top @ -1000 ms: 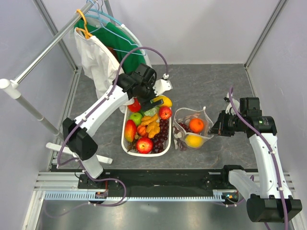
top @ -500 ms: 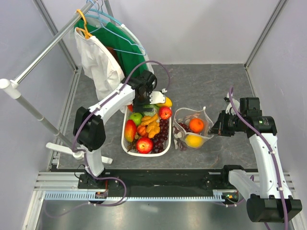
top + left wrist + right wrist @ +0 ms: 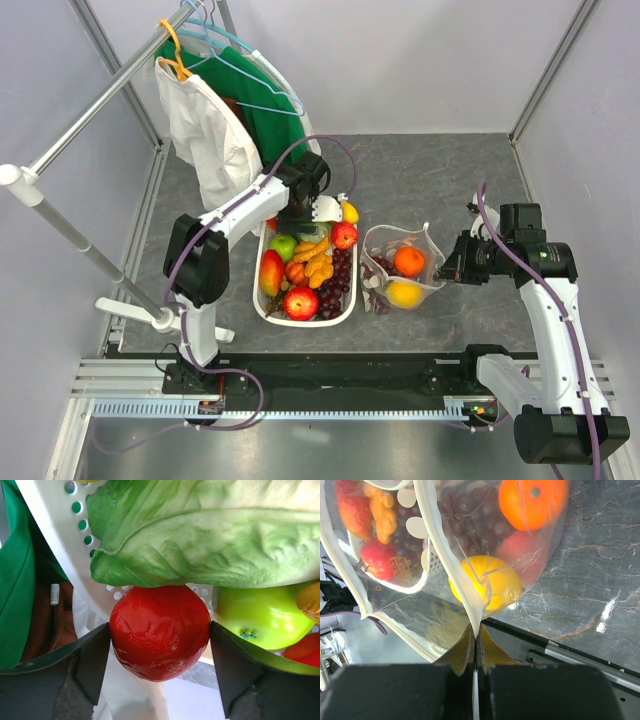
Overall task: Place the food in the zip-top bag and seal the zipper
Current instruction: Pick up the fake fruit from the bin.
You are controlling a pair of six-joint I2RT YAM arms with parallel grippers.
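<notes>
The white slotted basket (image 3: pixel 262 305) holds the food: red apples, a green apple (image 3: pixel 260 615), lettuce (image 3: pixel 210 530), purple grapes and orange pieces. My left gripper (image 3: pixel 296 214) is down at the basket's far end. Its jaws touch both sides of a glossy red apple (image 3: pixel 160 630) by the basket wall (image 3: pixel 60 535). The dotted zip-top bag (image 3: pixel 400 265) stands open right of the basket, with an orange (image 3: pixel 409 261), a lemon (image 3: pixel 403 293) and grapes inside. My right gripper (image 3: pixel 452 268) is shut on the bag's mouth edge strip (image 3: pixel 445 555) and holds it up.
A clothes rail (image 3: pixel 90 110) with hangers, a white garment (image 3: pixel 205 130) and a green garment (image 3: pixel 265 110) stands at the back left, close to the left arm. The green cloth also shows in the left wrist view (image 3: pixel 17 580). A black base rail (image 3: pixel 330 375) runs along the front.
My left gripper has moved down and slightly left at the basket's far end, and now has the red apple between its jaws. The right arm and bag have not moved.
</notes>
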